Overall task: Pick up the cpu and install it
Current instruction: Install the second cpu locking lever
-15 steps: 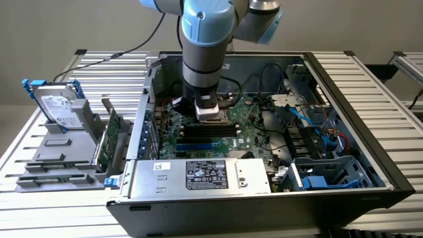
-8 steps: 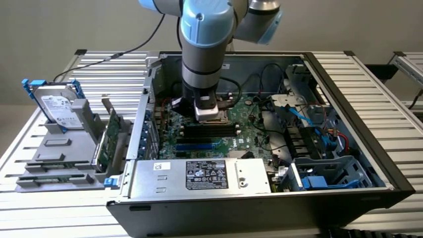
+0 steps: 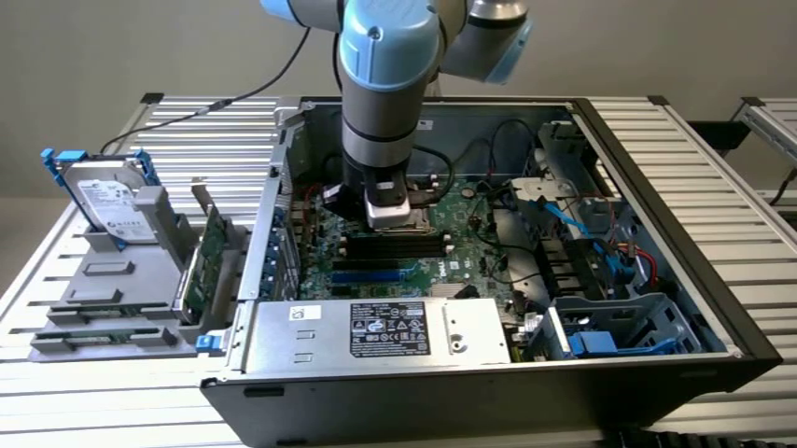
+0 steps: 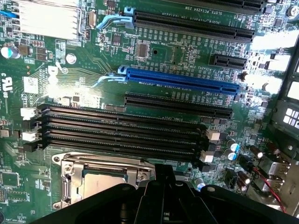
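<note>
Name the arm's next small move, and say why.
Probably a short straight lift: the gripper is shut, low over the socket, and a grey square that looks like the cpu lies inside the socket's metal frame. Whether it is fully seated I cannot tell.

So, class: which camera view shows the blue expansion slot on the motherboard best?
The wrist view: the blue expansion slot lies fully visible along its length, above the black memory slots. The exterior view shows it as a small blue strip inside the computer case.
</note>
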`<state>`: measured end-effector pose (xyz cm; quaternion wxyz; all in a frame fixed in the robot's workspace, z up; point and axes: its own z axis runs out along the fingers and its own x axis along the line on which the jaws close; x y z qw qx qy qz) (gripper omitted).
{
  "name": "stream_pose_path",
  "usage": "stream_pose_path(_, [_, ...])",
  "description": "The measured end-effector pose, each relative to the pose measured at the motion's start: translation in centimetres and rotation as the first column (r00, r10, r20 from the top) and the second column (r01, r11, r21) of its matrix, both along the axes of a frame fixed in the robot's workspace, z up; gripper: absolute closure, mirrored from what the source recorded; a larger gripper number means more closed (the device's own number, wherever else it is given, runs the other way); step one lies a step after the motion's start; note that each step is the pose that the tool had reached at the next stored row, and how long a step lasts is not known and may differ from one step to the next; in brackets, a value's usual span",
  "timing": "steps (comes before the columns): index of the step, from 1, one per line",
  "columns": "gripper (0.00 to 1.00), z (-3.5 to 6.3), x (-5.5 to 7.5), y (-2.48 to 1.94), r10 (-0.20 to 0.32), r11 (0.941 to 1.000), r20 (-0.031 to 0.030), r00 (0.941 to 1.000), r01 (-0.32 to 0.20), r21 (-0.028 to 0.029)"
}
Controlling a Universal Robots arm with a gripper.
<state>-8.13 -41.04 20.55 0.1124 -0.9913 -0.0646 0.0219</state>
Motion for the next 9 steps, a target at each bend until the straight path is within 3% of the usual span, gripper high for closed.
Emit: stream_pose_path(9, [0.89, -0.08, -0.01, 0.08, -0.003, 1.0000, -0.0025, 1.0000, 0.003, 0.0063])
